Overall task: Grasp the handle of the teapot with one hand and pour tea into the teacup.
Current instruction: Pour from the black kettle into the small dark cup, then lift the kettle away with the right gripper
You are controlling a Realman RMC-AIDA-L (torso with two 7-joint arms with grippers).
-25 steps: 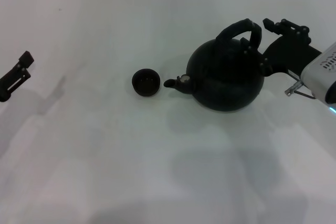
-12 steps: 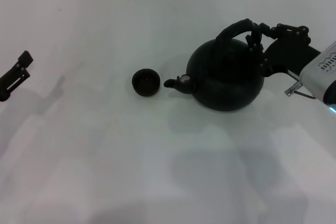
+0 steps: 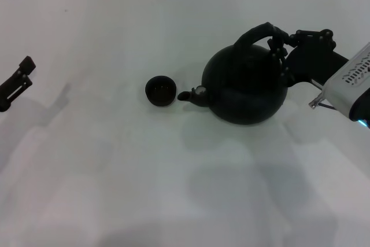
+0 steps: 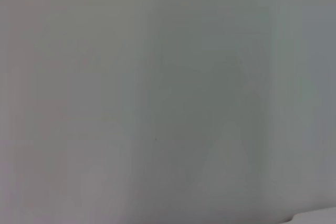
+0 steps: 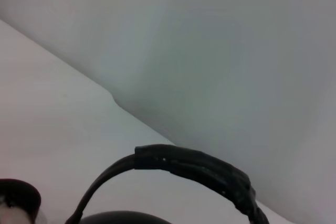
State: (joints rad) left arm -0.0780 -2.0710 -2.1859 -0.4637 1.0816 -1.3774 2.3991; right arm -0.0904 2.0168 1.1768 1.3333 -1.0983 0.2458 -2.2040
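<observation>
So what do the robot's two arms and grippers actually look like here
Both grippers are matte black. The right gripper has knobbly, jointed fingers on a black mount, behind it a silver-white wrist housing with dark slot markings and a thin metal wire loop. The left gripper is a slim black bracket-like bar with a squared tip.

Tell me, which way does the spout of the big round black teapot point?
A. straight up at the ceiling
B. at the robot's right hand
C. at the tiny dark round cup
C: in the head view the short spout of the big round matte-black teapot points at the tiny dark round cup beside it, away from the right hand at the arched handle.
</observation>
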